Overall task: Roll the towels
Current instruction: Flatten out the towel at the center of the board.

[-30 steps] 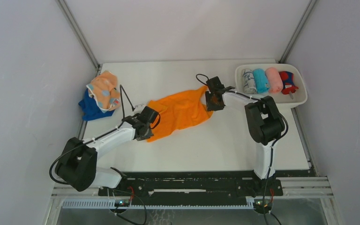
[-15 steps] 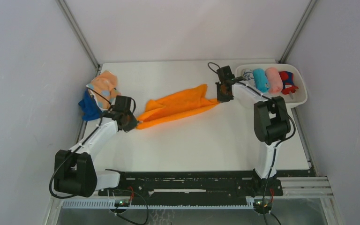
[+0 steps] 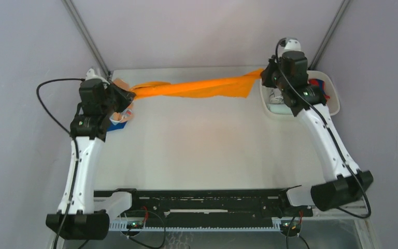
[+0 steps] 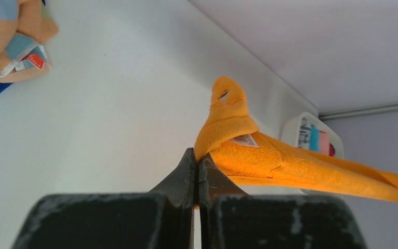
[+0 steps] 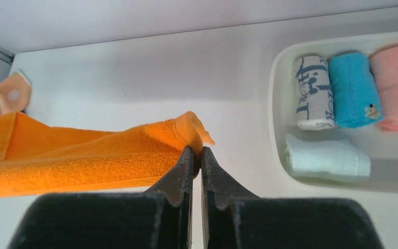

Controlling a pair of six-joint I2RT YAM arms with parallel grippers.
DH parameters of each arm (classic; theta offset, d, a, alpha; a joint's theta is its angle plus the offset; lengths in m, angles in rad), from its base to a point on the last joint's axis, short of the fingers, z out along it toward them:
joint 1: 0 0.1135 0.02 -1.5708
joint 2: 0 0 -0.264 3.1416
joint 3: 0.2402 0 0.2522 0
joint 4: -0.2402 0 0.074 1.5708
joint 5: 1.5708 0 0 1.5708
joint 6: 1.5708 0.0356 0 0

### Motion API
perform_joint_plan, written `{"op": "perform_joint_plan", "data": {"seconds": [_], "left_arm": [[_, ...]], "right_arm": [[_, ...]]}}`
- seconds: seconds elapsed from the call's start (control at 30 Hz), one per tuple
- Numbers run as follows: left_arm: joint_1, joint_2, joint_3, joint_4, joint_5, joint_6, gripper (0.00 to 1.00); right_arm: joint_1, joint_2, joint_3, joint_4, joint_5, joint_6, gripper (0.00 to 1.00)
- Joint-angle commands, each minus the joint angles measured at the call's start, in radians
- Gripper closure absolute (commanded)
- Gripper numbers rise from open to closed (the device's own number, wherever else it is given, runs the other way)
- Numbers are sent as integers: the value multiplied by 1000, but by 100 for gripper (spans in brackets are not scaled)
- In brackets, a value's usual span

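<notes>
The bright orange towel point(image 3: 197, 87) hangs stretched in the air above the back of the table, between both arms. My left gripper point(image 3: 129, 94) is shut on its left corner; the pinch shows in the left wrist view point(image 4: 197, 155), with the towel point(image 4: 290, 166) running off to the right. My right gripper point(image 3: 263, 75) is shut on its right corner, seen in the right wrist view point(image 5: 196, 151) with the towel point(image 5: 83, 155) running left. The peach spotted towel point(image 3: 119, 85) and the dark blue towel point(image 3: 115, 126) lie under the left arm at the back left.
A white tray point(image 3: 335, 108) stands at the back right, partly hidden by the right arm. The right wrist view shows in it a rolled patterned towel point(image 5: 312, 93), a turquoise roll point(image 5: 353, 89), a pink roll point(image 5: 396, 88) and a pale mint towel point(image 5: 326, 155).
Both arms have risen and spread apart, lifting the orange towel off the table and pulling it taut across the back, from the left pile to the tray.
</notes>
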Motion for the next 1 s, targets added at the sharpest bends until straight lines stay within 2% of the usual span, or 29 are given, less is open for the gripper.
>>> {"op": "perform_joint_plan", "data": {"seconds": [0.0, 0.17, 0.27, 0.37, 0.43, 0.5, 0.53, 0.63, 0.67, 0.73, 0.83, 0.87, 0.9, 0.97], "left_arm": [[26, -162, -38, -25, -11, -11, 100], [25, -340, -193, -2, 2, -49, 96], [24, -348, -281, 23, 71, -75, 95], [31, -253, -322, 74, 153, -95, 94], [62, -124, -349, 116, 231, -139, 96], [82, 56, -375, 229, 435, -209, 100], [81, 115, -377, 282, 484, -239, 100], [92, 193, -302, 309, 496, -286, 100], [90, 180, -265, 313, 494, -298, 100], [71, 105, -191, 312, 430, -292, 99], [39, -36, -140, 254, 183, -203, 93], [57, -62, -170, 262, 153, -226, 91], [93, -66, -212, 286, 222, -281, 91], [144, -45, -287, 387, 435, -393, 98]], "right_arm": [[-22, -168, -131, 14, 64, 13, 100], [-25, -333, -272, 20, 19, 15, 100], [-27, -327, -299, 7, -35, 11, 100], [-30, -238, -268, -21, -105, -2, 100], [-32, -138, -212, -56, -100, 5, 100], [-27, -27, -129, -110, -131, 8, 100], [-16, 24, -85, -128, -149, 2, 100], [28, 105, 43, -156, -73, -3, 100], [40, 108, 83, -159, -58, 3, 100], [83, 36, 85, -55, -27, -14, 100], [125, -109, -98, 207, 50, -41, 100], [110, -119, -110, 215, 39, -31, 100], [88, -105, -85, 166, 16, -8, 100], [71, -76, -25, 39, 16, 38, 100]]}}
